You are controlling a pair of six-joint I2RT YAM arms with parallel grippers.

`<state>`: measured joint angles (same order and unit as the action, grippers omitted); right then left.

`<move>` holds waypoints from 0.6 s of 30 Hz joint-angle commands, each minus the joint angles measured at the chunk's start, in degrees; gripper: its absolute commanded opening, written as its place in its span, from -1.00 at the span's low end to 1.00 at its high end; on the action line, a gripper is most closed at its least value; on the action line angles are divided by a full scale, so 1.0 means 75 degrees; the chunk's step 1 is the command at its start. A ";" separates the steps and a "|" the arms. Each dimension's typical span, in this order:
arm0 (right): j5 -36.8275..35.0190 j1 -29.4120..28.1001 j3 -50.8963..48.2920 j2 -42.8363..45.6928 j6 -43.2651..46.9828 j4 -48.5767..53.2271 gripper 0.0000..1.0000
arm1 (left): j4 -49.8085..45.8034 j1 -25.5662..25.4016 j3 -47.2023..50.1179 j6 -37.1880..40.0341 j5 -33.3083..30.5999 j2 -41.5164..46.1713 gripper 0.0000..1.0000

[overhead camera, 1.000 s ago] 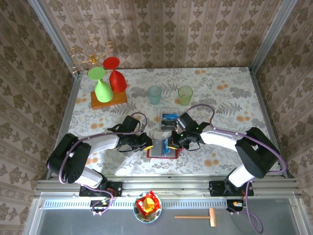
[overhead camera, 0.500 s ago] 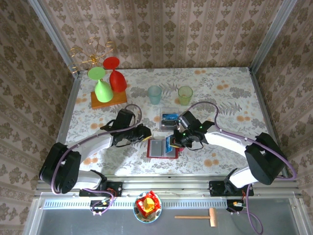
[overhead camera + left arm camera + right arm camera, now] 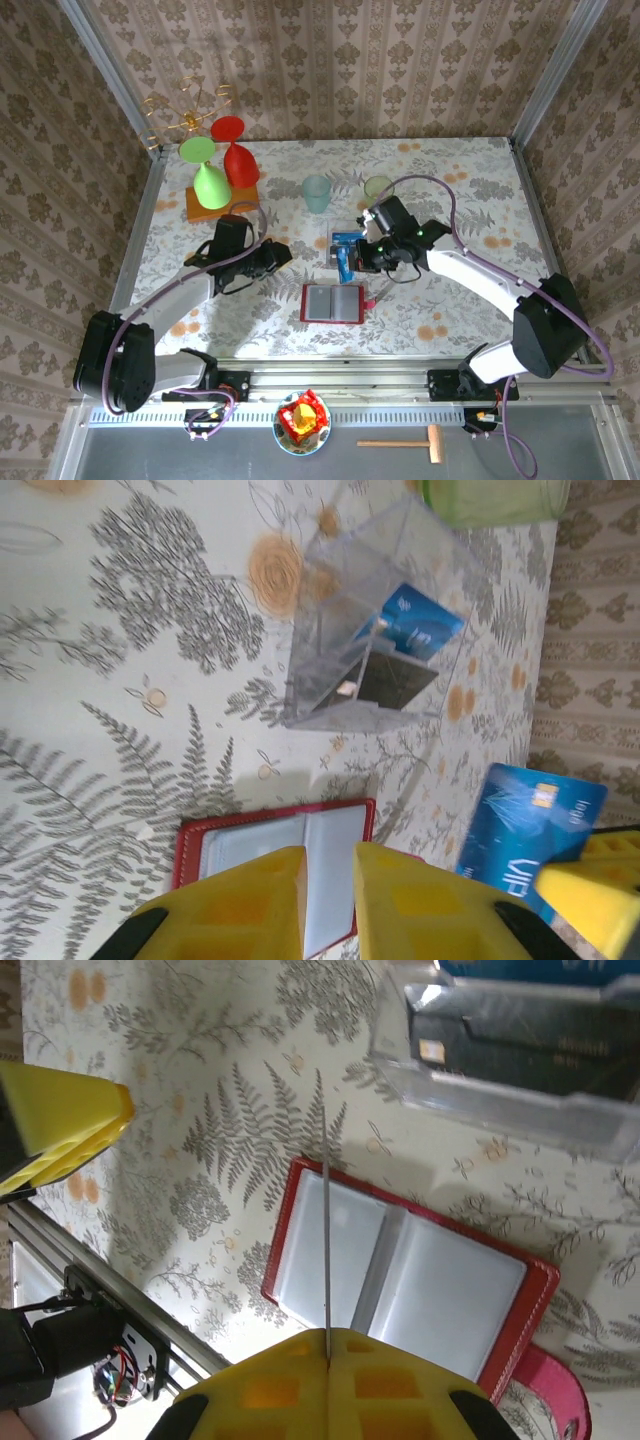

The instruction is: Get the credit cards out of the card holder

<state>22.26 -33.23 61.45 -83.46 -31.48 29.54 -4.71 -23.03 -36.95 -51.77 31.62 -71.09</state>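
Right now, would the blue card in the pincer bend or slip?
Probably stiff: held by one end in the right pincer, the blue credit card shows a straight edge. It looks thin and glossy, so likely light and maybe slippery.

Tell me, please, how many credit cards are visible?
3: one blue card in the right gripper; another blue card and a dark card inside the clear box. More may be hidden.

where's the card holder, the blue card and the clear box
card holder (image 3: 450, 1300), right wrist view, on a bare clear pocket
blue card (image 3: 525, 835), left wrist view, middle of its face
clear box (image 3: 340, 590), left wrist view, on its clear wall
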 commanded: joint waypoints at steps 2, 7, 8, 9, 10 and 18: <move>-0.0260 0.0080 0.0864 -0.0416 0.1963 0.1030 -0.98 | -0.0237 0.0241 0.0110 0.0281 0.0014 0.0156 -0.60; -0.0402 0.0154 0.1902 -0.1161 0.4078 0.2048 -0.97 | -0.0302 0.0517 0.0213 0.0341 0.0142 0.0162 -0.60; -0.0509 0.0154 0.2093 -0.1286 0.4555 0.2233 -0.97 | -0.0309 0.0598 0.0232 0.0349 0.0186 0.0190 -0.60; -0.0587 0.0154 0.2262 -0.1392 0.4972 0.2407 -0.97 | -0.0309 0.0659 0.0238 0.0373 0.0206 0.0208 -0.60; -0.0671 0.0154 0.2446 -0.1511 0.5504 0.2567 -0.99 | -0.0349 0.0721 0.0250 0.0410 0.0211 0.0252 -0.59; -0.1622 0.0154 0.4310 -0.2811 0.8681 0.4399 -1.00 | -0.0402 0.1171 0.0233 0.0456 0.0350 0.0290 -0.59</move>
<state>14.66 -32.40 89.58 -101.82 20.51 53.82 -6.61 -14.92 -35.33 -49.95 32.80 -70.00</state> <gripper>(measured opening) 0.044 0.204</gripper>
